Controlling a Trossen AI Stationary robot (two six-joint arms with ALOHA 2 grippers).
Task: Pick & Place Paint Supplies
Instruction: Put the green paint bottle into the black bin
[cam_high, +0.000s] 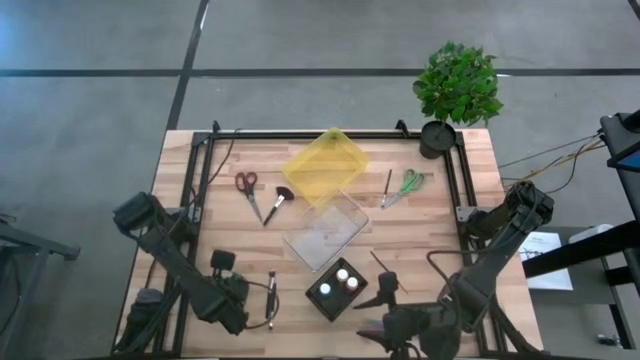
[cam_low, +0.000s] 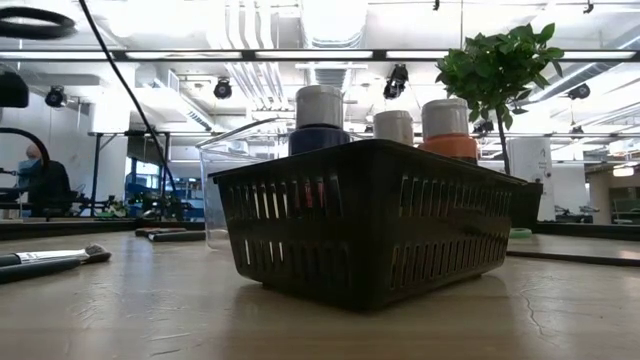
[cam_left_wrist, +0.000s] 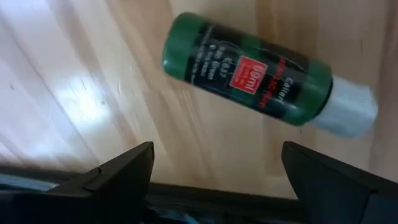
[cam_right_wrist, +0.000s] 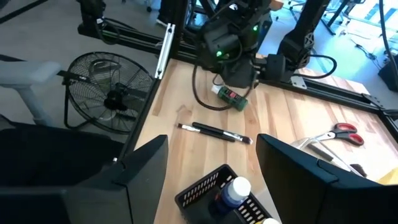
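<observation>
While hidden overhead, green bottle (cam_left_wrist: 264, 78) lies below left jaws.

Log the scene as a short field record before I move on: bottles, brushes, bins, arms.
green bottle: lying on the table under the open left gripper
black basket: holds three white-capped bottles, one dark blue, one orange
brush near left arm: loose on the table
clear bin: looks empty
yellow tray: looks empty
right gripper: open, above the basket's edge

Three bottles (cam_high: 346, 281) stand in the basket (cam_high: 322, 303), a brush (cam_high: 271, 299) lying to its left.
</observation>
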